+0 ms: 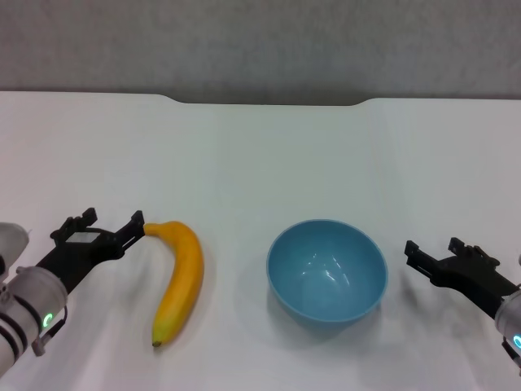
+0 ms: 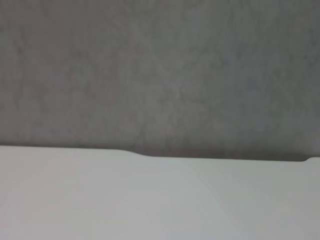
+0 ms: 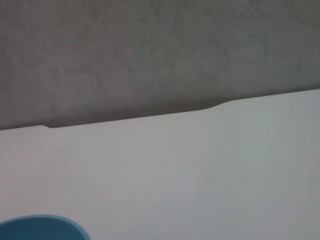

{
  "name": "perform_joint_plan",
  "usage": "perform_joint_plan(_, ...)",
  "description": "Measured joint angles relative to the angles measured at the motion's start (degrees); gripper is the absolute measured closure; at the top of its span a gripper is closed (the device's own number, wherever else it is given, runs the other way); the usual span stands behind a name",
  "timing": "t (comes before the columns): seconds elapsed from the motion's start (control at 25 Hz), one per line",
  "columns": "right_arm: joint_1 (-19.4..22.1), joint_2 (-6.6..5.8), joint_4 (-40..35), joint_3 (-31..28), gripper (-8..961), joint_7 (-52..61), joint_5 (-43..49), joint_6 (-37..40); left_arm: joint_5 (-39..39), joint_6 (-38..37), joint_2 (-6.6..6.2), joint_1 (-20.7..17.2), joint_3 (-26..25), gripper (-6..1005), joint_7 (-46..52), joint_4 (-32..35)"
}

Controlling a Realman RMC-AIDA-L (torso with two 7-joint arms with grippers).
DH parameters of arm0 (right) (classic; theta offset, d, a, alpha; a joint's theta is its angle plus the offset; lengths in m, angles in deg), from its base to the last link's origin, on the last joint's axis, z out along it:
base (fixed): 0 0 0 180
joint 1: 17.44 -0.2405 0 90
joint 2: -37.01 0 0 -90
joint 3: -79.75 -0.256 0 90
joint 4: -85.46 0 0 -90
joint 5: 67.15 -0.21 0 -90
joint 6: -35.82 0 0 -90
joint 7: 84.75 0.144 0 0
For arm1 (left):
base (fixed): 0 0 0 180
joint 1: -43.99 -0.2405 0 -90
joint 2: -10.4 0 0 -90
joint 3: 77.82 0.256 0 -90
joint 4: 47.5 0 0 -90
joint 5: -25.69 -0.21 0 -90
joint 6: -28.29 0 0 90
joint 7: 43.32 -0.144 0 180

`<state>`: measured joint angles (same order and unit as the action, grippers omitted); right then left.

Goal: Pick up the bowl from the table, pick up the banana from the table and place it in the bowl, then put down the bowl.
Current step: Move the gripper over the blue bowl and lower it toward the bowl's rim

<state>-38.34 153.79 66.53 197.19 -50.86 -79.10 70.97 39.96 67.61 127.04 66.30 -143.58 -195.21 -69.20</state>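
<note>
A: Status check: nothing lifted yet. The bowl (image 1: pixel 326 270) sits empty on the desk (image 1: pixel 260 155), right of centre; the banana (image 1: pixel 181 278) lies flat to its left, apart from it.

B: Pincers?

A: Left pincer (image 1: pixel 116 225) is spread open, one fingertip just beside the banana's far end. Right pincer (image 1: pixel 431 254) hangs near the bowl's right side, also open, holding nothing.

B: Next move?

A: Probably the right pincer closing on the bowl's rim.

B: Anything hidden?

A: Neither wrist view shows fingers; the right one catches only a cut-off bowl edge.
</note>
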Motion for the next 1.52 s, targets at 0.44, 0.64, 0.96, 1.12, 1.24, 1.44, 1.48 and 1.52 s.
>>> perform_joint_plan(0.44,4.0,-1.53,-9.0,-4.0,71,-3.4,0.9,-0.8,-0.2,-0.1,-0.14,-1.7,-0.3,106,0.0,0.0)
perform_joint_plan(0.64,5.0,-2.08,-19.0,-5.9,83,-3.5,6.8,-9.1,-0.3,-0.1,-0.26,-2.0,-0.5,105,0.0,0.0)
perform_joint_plan(0.96,8.4,-1.74,-42.9,-6.7,103,-3.7,18.8,-33.1,-0.3,-0.1,-0.29,-2.1,-0.5,105,0.0,0.0)
perform_joint_plan(1.12,6.6,-1.98,-48.8,-5.2,113,-3.7,16.8,-42.4,-0.3,-0.2,-0.28,-2.1,-0.5,105,0.0,0.0)
perform_joint_plan(1.24,4.3,-2.22,-50.4,-4.6,120,-7.1,10.0,-48.1,-0.1,-0.2,-0.29,-2.0,-0.5,105,0.0,0.0)
perform_joint_plan(1.44,2.5,-2.19,-50.4,-8.4,132,-27.9,-11.1,-53.0,0.0,-0.2,-0.29,-1.9,-0.5,106,0.0,0.1)
perform_joint_plan(1.48,2.5,-2.11,-50.4,-9.5,135,-31.6,-14.6,-53.8,0.0,-0.2,-0.28,-1.9,-0.5,106,0.0,0.1)
perform_joint_plan(1.52,2.5,-2.04,-50.4,-11.1,137,-36.1,-18.9,-55.6,0.0,-0.2,-0.28,-1.9,-0.5,106,0.0,0.1)
